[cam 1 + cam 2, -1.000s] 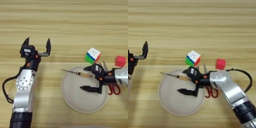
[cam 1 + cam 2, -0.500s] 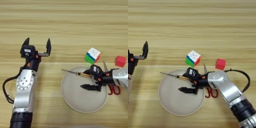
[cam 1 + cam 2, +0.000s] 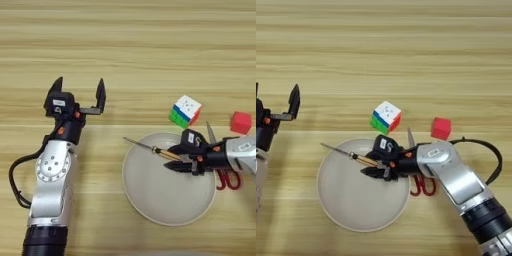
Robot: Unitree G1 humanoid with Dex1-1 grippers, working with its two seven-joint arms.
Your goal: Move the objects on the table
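The table (image 3: 140, 45) is evenly and brightly lit from above. Only soft, short shadows are cast, beneath the plate (image 3: 150, 200) rim and beside the left arm. No glare is seen; slight overall softness is noted.

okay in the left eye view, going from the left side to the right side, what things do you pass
left end effector, open and idle → plate → screwdriver across the plate's upper rim → puzzle cube → right end effector, closing on the screwdriver's handle → red cube. The scissors overlap the right arm, so they are left out.
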